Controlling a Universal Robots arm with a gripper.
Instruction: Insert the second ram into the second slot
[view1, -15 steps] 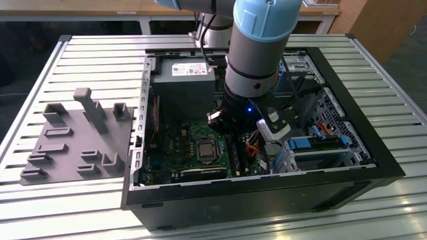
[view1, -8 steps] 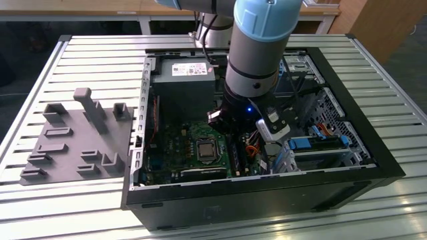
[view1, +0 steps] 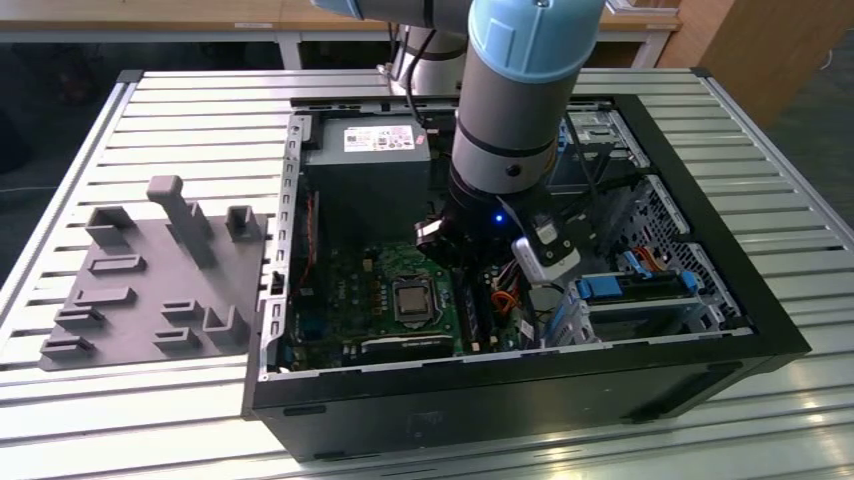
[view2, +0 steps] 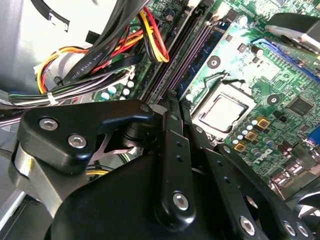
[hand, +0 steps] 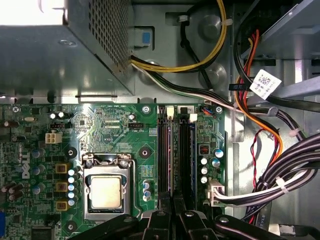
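In the exterior view my gripper reaches down into the open computer case, over the memory slots to the right of the processor socket. In the first wrist view the slots run away from my gripper. A thin bluish stick, the second ram, stands edge-up in one slot, in line with the fingertips. Another blue edge stands two slots over. The fingers are pressed together above the slots' near end, and my gripper looks shut. The tips pinch nothing.
Bundles of black, yellow, red and orange cables hang close beside the slots. The power supply fills the case's far corner. Drive bays with light-blue latches sit to the exterior view's right. A grey fixture plate lies on the slatted table.
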